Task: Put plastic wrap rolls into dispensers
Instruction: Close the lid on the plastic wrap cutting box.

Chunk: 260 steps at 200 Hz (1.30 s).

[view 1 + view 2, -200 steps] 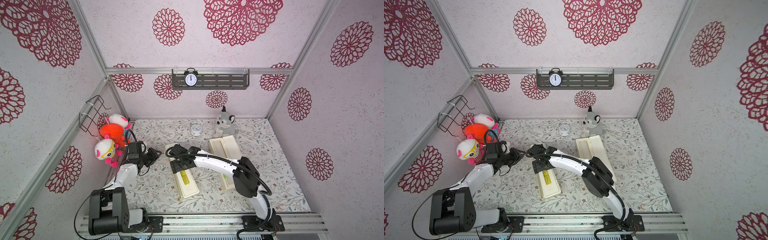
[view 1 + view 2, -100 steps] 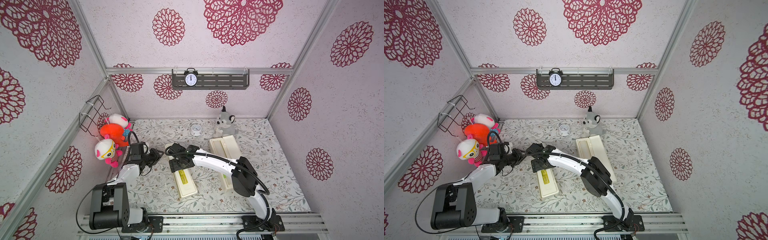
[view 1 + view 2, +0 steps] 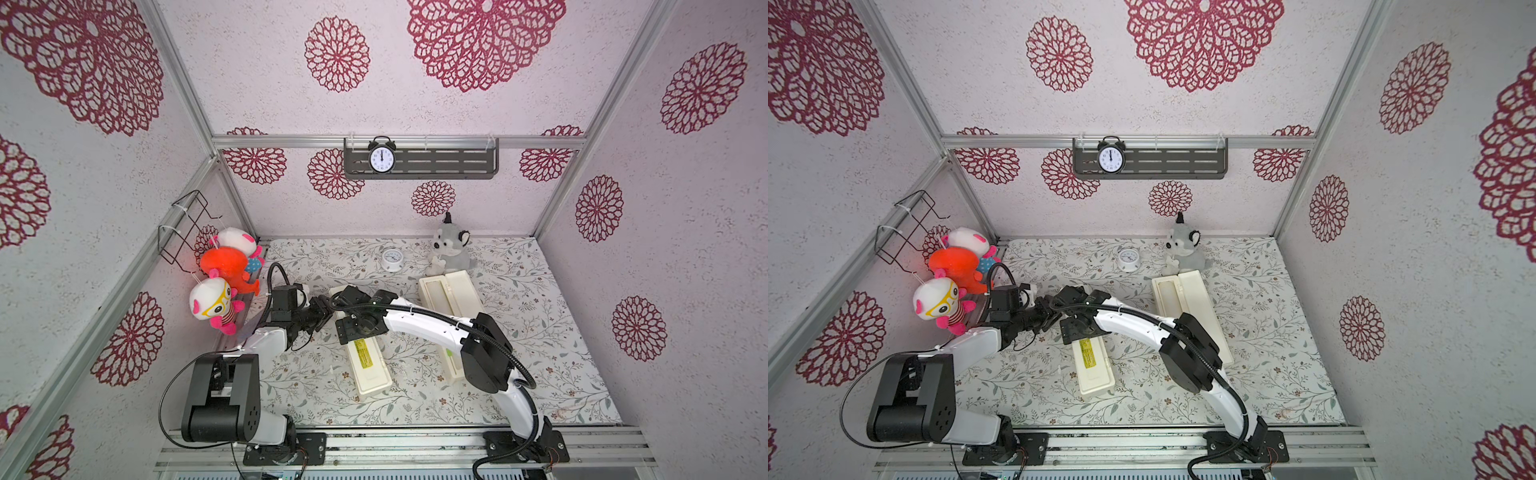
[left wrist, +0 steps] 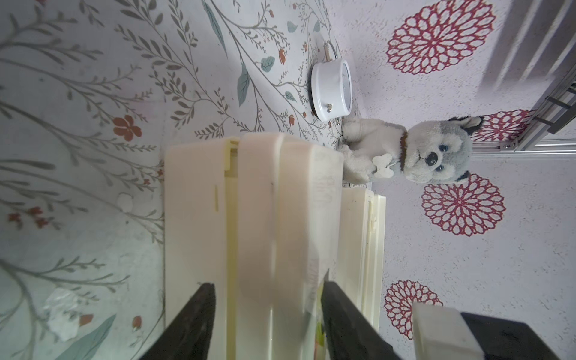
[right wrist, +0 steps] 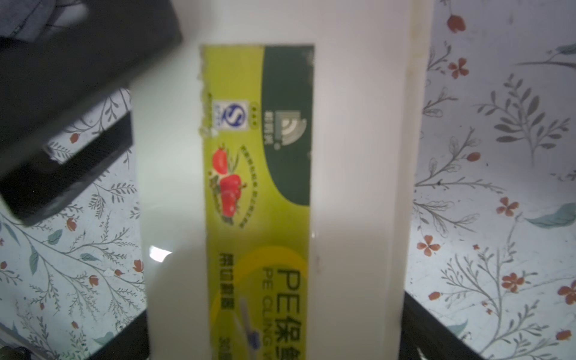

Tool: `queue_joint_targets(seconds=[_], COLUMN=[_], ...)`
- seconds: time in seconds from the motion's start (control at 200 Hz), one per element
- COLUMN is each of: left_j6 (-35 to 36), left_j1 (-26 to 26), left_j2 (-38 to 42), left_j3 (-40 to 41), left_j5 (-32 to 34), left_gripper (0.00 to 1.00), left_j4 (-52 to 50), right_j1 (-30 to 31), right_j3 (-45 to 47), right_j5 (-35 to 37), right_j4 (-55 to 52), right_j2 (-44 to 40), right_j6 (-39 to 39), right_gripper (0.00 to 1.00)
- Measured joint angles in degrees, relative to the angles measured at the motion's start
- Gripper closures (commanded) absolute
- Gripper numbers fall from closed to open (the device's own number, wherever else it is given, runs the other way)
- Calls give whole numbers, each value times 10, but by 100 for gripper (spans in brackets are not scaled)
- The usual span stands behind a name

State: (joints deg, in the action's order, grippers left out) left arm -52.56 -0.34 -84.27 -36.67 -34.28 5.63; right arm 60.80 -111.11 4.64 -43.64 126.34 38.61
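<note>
two robot arms meet over a closed cream dispenser (image 3: 368,365) on a floral table (image 3: 540,332). left gripper (image 4: 268,311) and right gripper (image 5: 274,336) straddle it, jaws apart, grip unclear.

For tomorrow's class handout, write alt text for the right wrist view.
A cream-white dispenser with its lid shut fills the middle of the picture, a yellow-green label reading "PE CLING" running along it. It lies on a floral table cover, with a blurred black claw part beside it.

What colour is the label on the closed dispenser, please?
Yellow-green with a dark green patch, on the label; clearest in the right wrist view.
</note>
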Motion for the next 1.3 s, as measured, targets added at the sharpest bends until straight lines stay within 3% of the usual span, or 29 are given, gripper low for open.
queue_joint_targets(seconds=[0.13,0.57,1.081,1.301], left_j6=[-1,-11,-9,-9], left_j1=[-4,-6,-11,-16], left_j2=[-18,-47,-72,-66], left_j3=[5,29,46,53], left_j5=[0,-12,-9,5], left_gripper=[43,50,51,51], left_j4=[19,113,179,176], right_j1=[0,-1,-38,-62], right_j3=[0,28,228,356], right_j5=[-4,-6,-92,-158], right_j4=[1,21,172,255], right_j2=[5,-13,-196,-226], right_j6=[-1,-17,-24,-13], right_gripper=[1,1,1,2])
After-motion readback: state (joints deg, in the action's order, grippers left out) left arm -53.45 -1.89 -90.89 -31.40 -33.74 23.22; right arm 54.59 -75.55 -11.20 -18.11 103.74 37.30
